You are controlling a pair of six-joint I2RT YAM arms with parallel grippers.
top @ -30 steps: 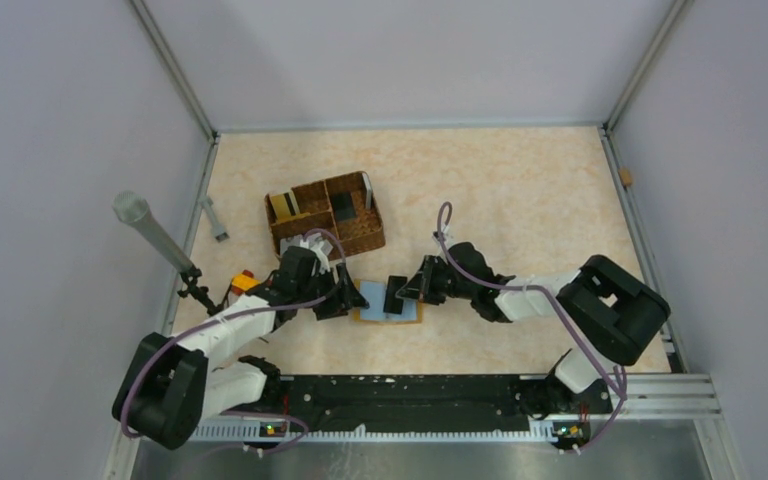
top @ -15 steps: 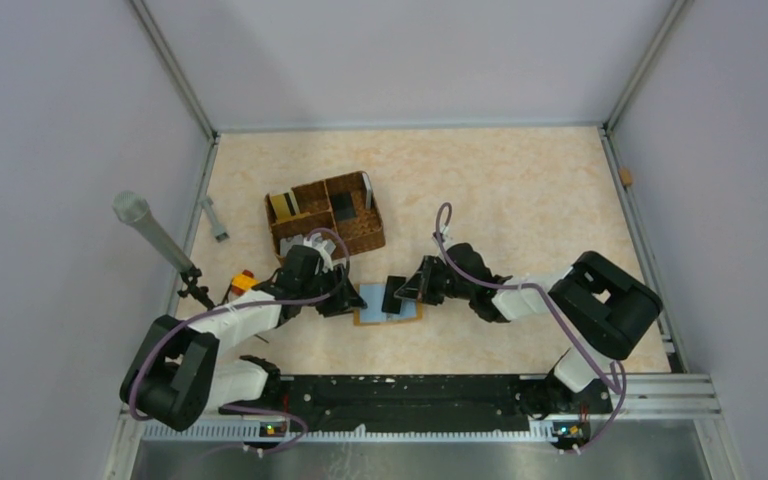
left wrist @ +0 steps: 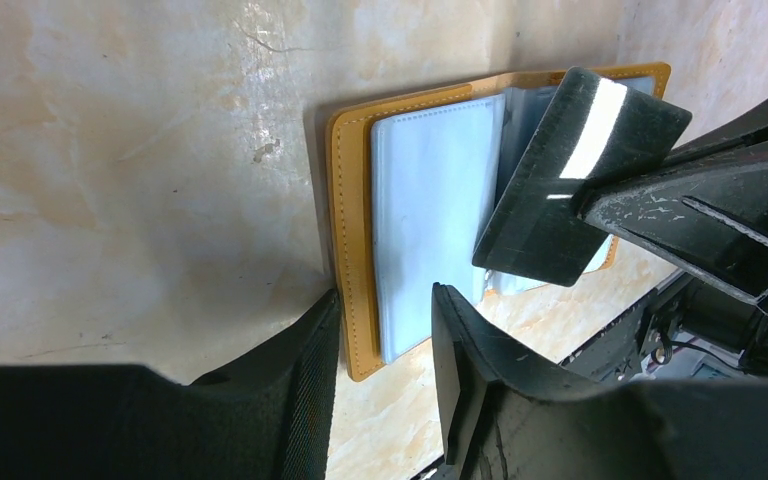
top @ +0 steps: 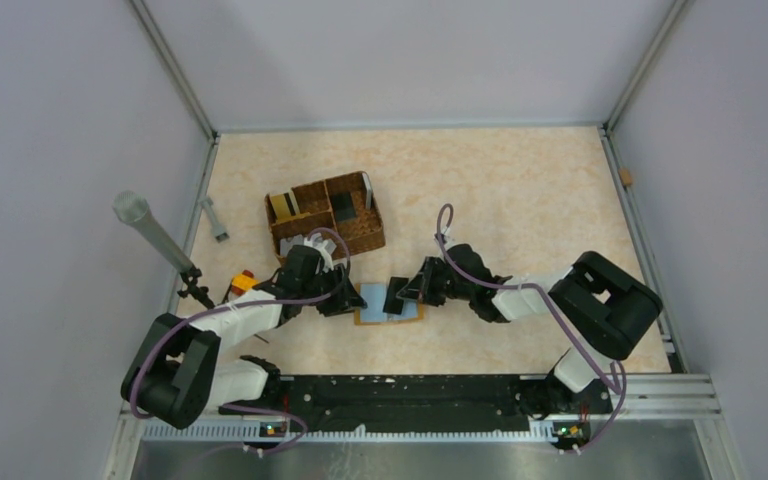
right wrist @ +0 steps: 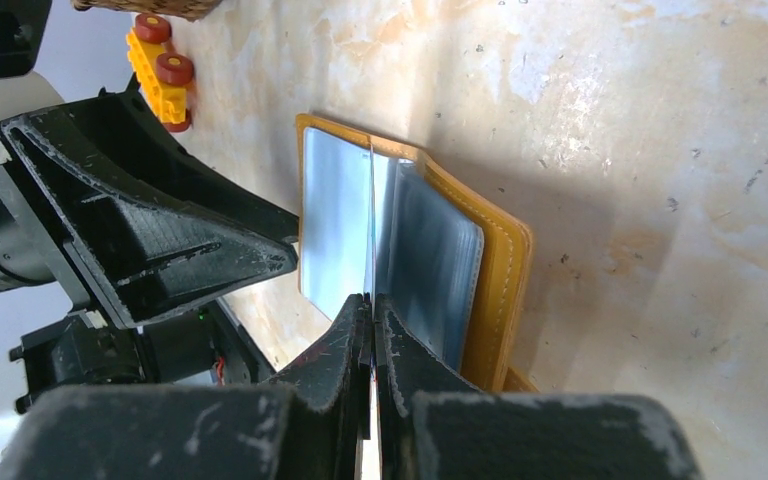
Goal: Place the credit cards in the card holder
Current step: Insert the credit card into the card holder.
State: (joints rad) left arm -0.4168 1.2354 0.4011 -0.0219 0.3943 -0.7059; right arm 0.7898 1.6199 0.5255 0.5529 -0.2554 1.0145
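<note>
My right gripper (right wrist: 370, 305) pinches a black card (left wrist: 570, 170) over the open card holder (left wrist: 350, 200); feed it square into a sleeve (left wrist: 430, 220); left gripper (left wrist: 385, 305) straddles the holder's edge, grip unclear.

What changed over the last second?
The left gripper narrowed its jaws around the card holder edge, and its arm shifted slightly forward. The right gripper stays shut on the black card over the open card holder.

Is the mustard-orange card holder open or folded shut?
Open: the mustard-orange folding card holder lies spread flat on the table, with its clear plastic sleeves exposed.
</note>
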